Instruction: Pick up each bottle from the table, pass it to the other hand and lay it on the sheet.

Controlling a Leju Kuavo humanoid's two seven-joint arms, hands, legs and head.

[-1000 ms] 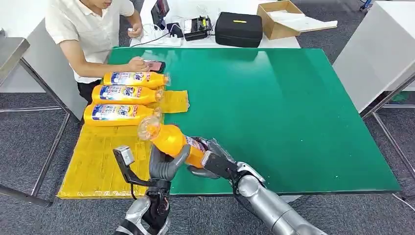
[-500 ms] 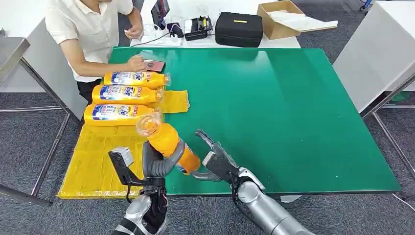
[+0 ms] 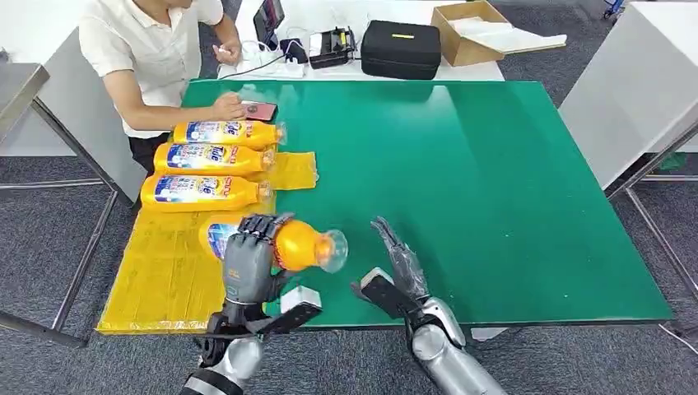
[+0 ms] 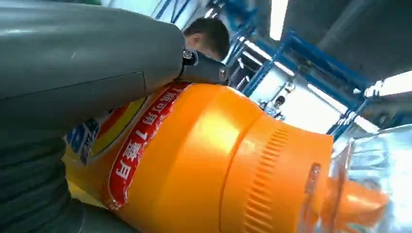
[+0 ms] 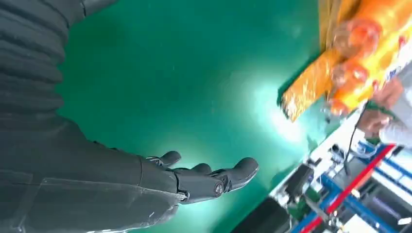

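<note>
The left hand (image 3: 247, 262) gripped an orange bottle (image 3: 284, 244) around its middle, its fingers wrapped over the label. The bottle lay roughly level in the air above the near edge of the yellow sheet (image 3: 165, 271), with its clear cap (image 3: 332, 250) pointing toward the right hand. In the left wrist view the grey thumb (image 4: 82, 53) pressed along the bottle's label side, and the ribbed orange shoulder and clear cap (image 4: 369, 184) stood out beyond it.

The right hand (image 3: 399, 271) was released, holding nothing, its fingers stretched out and apart over the green desk (image 3: 494, 189), just beside the bottle's cap but not touching it. The right wrist view showed those dark fingers (image 5: 214, 177) extended above the bare green surface.

Three more orange bottles (image 3: 210, 160) lay side by side on the far part of the sheet, caps toward the desk's middle. A person (image 3: 156, 49) sat at the far left corner of the desk, one hand resting by a phone (image 3: 258, 110). A black case (image 3: 402, 48) and a cardboard box (image 3: 469, 31) sat beyond the desk.
</note>
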